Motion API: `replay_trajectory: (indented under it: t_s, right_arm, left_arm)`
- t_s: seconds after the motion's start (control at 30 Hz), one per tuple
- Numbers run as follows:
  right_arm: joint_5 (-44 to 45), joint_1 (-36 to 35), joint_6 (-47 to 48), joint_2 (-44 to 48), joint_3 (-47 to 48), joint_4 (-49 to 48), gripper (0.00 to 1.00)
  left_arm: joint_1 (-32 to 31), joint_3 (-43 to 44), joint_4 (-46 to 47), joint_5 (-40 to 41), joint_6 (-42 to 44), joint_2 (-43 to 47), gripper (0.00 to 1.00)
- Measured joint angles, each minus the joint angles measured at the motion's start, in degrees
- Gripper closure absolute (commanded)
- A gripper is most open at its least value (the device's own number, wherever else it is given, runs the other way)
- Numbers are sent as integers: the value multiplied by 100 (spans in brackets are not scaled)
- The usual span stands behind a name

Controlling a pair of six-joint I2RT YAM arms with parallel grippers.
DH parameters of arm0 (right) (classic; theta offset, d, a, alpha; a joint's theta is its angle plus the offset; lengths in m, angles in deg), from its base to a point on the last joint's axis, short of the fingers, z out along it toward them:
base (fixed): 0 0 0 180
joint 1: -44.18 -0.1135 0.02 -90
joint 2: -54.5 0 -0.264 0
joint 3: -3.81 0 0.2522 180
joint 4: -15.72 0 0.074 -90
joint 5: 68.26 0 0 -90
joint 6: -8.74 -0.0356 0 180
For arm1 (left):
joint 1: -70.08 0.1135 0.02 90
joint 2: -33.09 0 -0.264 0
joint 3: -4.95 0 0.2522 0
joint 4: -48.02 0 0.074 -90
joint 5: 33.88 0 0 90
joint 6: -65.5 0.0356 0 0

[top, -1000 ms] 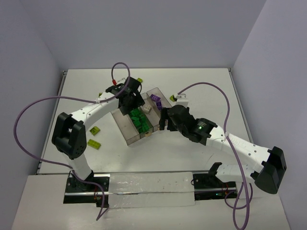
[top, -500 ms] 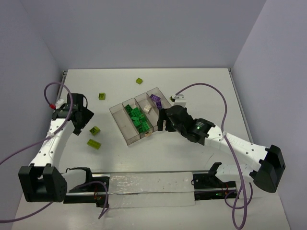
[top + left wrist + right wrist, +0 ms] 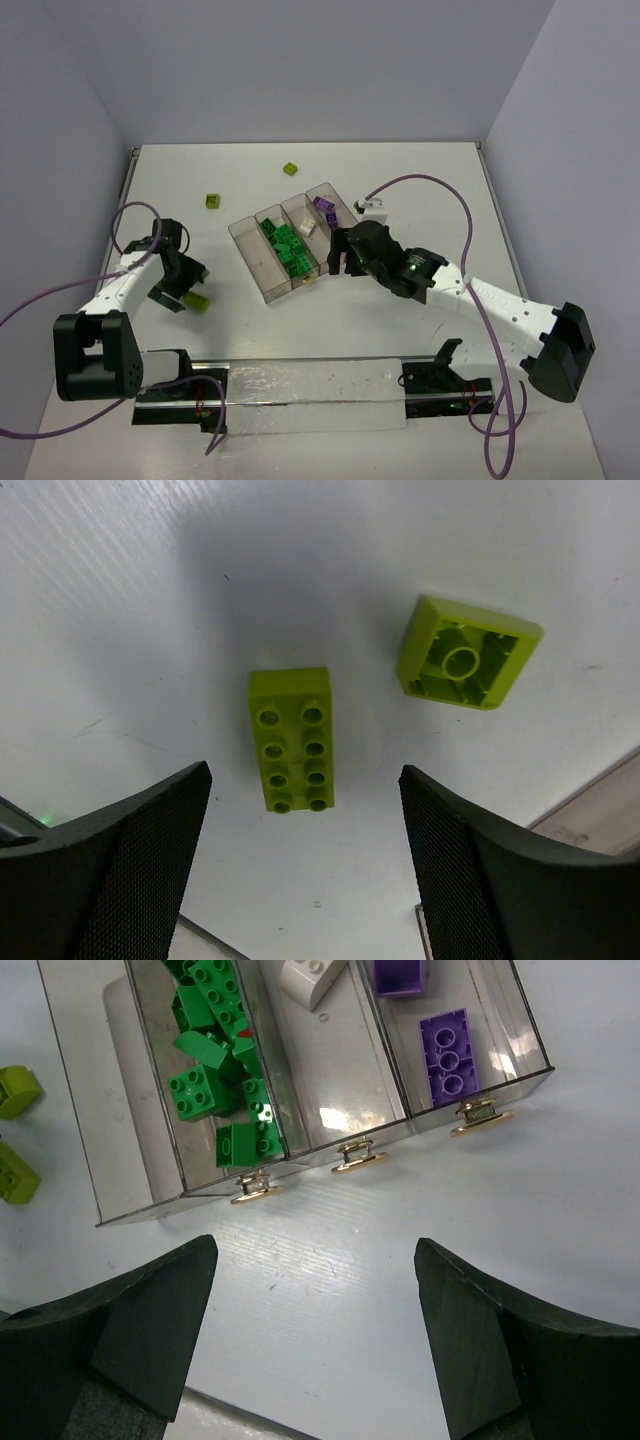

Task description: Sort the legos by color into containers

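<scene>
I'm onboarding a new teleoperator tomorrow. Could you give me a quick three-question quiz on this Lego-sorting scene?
1. True or false: the left gripper is shut on the long yellow-green brick.
2. Which colour has no brick in the tray? A) green B) purple C) yellow-green
3. How many white bricks lie in the tray?

Key:
1. False. Its jaws stand open, and the brick lies on the table between them.
2. C
3. One
</scene>
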Motion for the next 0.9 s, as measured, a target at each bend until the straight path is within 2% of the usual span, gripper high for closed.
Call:
replay_trajectory:
  t_s: [0.33,0.43,0.53,0.67,0.77,0.9]
  right_arm:
    - [-13,-2,2,-73,0,2,13]
    - [-13,-2,0,-86,1,2,13]
    - [-28,-2,0,-134,4,4,13]
    - [-52,-2,0,-196,23,13,13]
    - [-50,-7,-2,-221,70,12,13]
    - [-56,-11,-2,-223,90,11,13]
  left_arm:
    - [0,-304,393,-5,-199,-144,28]
    - [1,-306,534,-7,-199,-271,36]
    - [0,-347,679,-12,-186,-330,50]
    - [0,-413,681,8,-184,-393,61]
    - [1,-417,551,113,-196,-206,67]
    - [0,-216,198,393,-147,590,70]
